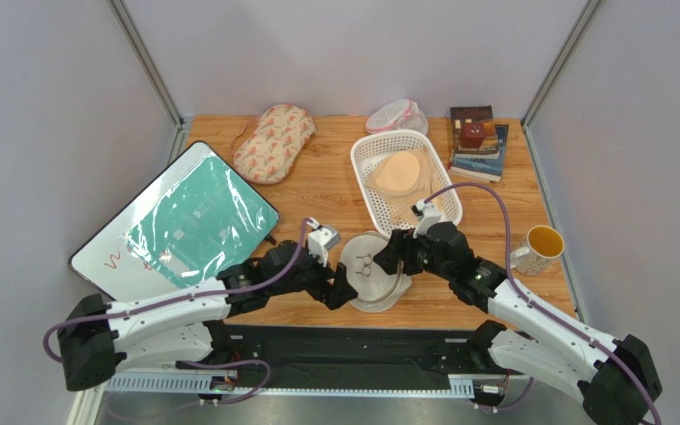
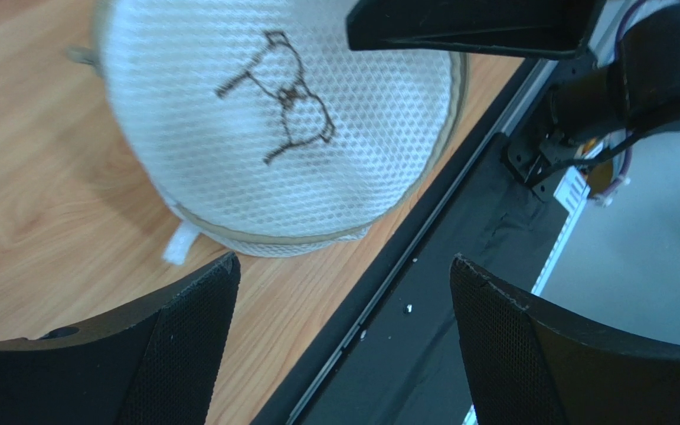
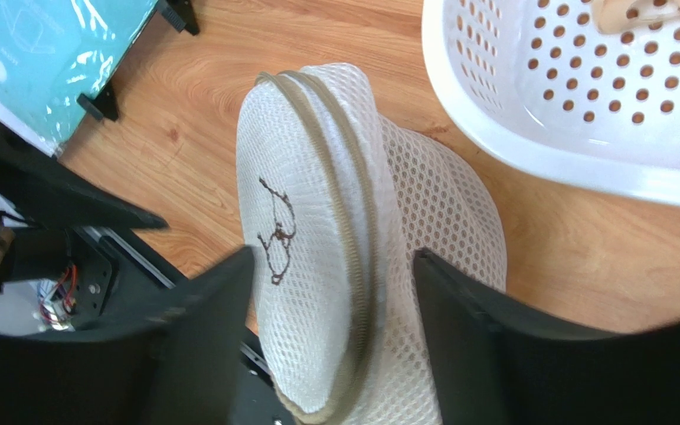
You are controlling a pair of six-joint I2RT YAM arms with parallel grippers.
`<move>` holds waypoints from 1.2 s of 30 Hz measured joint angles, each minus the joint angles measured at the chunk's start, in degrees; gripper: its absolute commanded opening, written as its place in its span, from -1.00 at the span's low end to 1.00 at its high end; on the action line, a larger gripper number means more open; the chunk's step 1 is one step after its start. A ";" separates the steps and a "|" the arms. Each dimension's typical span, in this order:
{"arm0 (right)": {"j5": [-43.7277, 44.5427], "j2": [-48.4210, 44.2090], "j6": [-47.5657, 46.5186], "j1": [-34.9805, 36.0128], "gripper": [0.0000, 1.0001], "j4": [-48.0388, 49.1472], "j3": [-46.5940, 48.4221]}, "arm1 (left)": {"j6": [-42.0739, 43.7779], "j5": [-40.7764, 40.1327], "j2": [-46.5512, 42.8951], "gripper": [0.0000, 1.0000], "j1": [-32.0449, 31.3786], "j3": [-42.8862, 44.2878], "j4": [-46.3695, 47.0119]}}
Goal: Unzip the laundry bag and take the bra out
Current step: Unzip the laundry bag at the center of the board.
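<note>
- The round, domed cream-white mesh laundry bag (image 1: 372, 268) lies at the tabletop's (image 1: 317, 190) near edge, about midway along. There is bare wood to its left and a white perforated plastic basket (image 1: 359, 161) just behind it.
- One domed bag, one basket, two hands.
- The left hand (image 2: 343, 270) gapes wide and is empty, raised beside the bag. The right hand (image 3: 330, 257) is spread, its fingers either side of the tan zip, clamping nothing.
</note>
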 measured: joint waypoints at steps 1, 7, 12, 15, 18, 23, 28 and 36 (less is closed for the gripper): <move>0.35 0.17 0.13 0.00 0.80 -0.31 0.17 | 0.15 -0.37 2.40 0.85 -1.64 0.48 0.74; 4.15 -1.62 0.17 0.00 0.93 -4.90 2.64 | 0.33 -1.92 11.80 0.86 -5.05 3.45 4.52; 9.16 -9.73 0.70 -0.07 0.96 -10.51 3.43 | 0.44 -4.04 14.67 0.87 -5.84 6.32 7.37; 10.91 -14.67 1.55 -0.33 0.79 -14.08 3.50 | 0.42 -5.81 14.75 0.88 -5.84 6.36 8.59; 11.30 -18.03 2.73 -0.44 0.47 -16.17 3.08 | 0.42 -6.69 14.73 0.88 -5.84 6.36 9.27; 11.65 -22.14 5.14 -0.83 0.25 -19.23 -0.07 | 0.57 -6.73 14.73 0.87 -5.84 6.36 9.79; 11.65 -23.71 6.62 -1.22 0.28 -21.77 -2.56 | 0.57 -6.56 15.32 0.87 -5.84 6.38 10.58; 10.08 -22.27 6.67 -1.31 0.22 -20.15 -3.78 | 0.57 -6.10 17.33 0.88 -5.84 7.04 11.26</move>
